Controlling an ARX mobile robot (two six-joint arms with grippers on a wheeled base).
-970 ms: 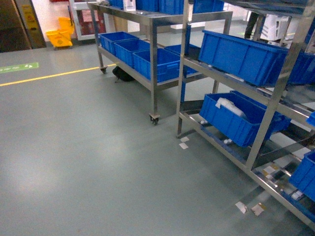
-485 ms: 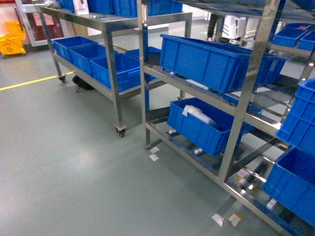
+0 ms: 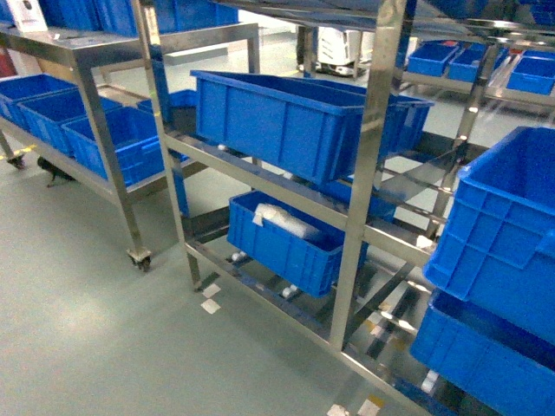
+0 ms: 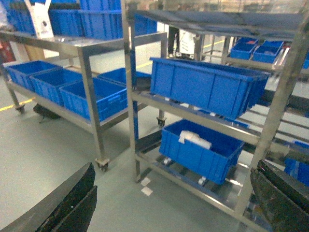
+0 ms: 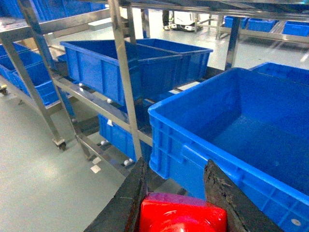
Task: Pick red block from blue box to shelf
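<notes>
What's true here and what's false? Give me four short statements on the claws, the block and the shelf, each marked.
1. The right claw grips the red block. True.
2. The left claw is clamped on a blue crate. False: its fingers stand wide apart with nothing between them.
3. The lower crate on the shelf has a white bundle in it. True.
4. The red block rests on a shelf tier. False: it sits between the right claw's fingers, short of the shelf.

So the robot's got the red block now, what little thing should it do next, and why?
Probably roll a bit closer to the shelf. The right end effector is shut on the red block, but it hangs beside a blue crate, not over a bare shelf rail.
</notes>
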